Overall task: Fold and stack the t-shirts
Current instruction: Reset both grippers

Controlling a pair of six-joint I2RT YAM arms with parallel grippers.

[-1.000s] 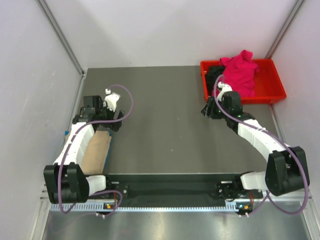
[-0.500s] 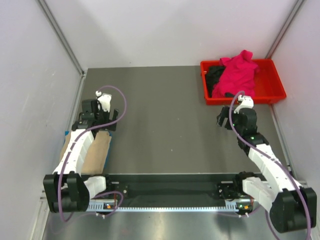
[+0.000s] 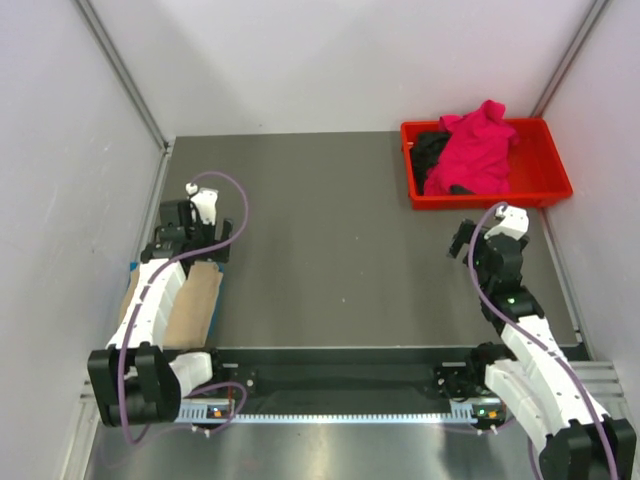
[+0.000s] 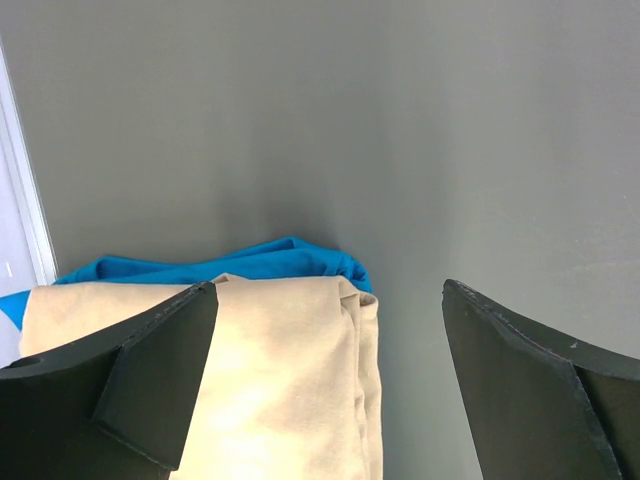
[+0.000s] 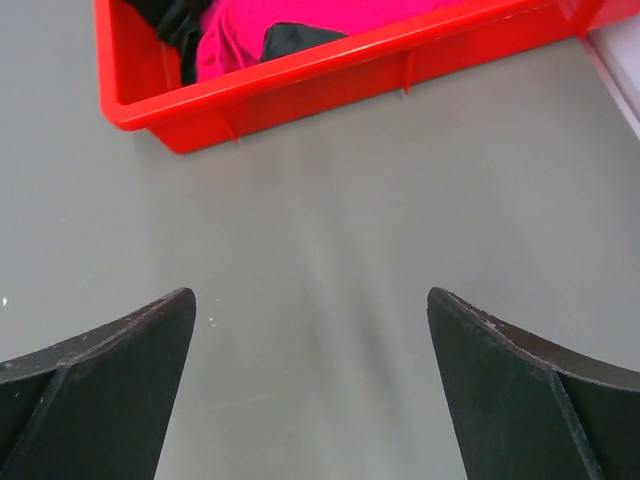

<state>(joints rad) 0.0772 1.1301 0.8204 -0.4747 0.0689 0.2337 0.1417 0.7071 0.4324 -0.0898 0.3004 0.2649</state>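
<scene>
Top external shows our beige t-shirt (image 3: pixel 195 305) folded atop the blue t-shirt (image 4: pixel 250 262), lower left; left gripper (image 4: pixel 330 290) and right gripper (image 5: pixel 310 295) gape empty. Next, we judge: fetch the magenta t-shirt (image 3: pixel 478 150) from the red tray (image 5: pixel 330 75).

- T-shirts: four in all — one beige shirt (image 4: pixel 285 385), one blue shirt (image 4: pixel 255 262), one pink shirt (image 3: pixel 478 150), one black shirt (image 3: pixel 429 151).
- Shirts lying on the table (image 3: pixel 330 235) at its left edge: two, the beige on top of the blue.
- Shirts in the tray (image 3: pixel 490 200): two, the pink and the black.
- Trays: one, red.
- Tables: one, grey.
- Arms: two — a left arm (image 3: pixel 150 292) and a right arm (image 3: pixel 528 340).
- Grippers: two, the left gripper (image 4: pixel 328 292) and the right gripper (image 5: pixel 310 296), one to each arm.
- Fingers (image 4: pixel 150 370): two dark ones on each gripper, four altogether.
</scene>
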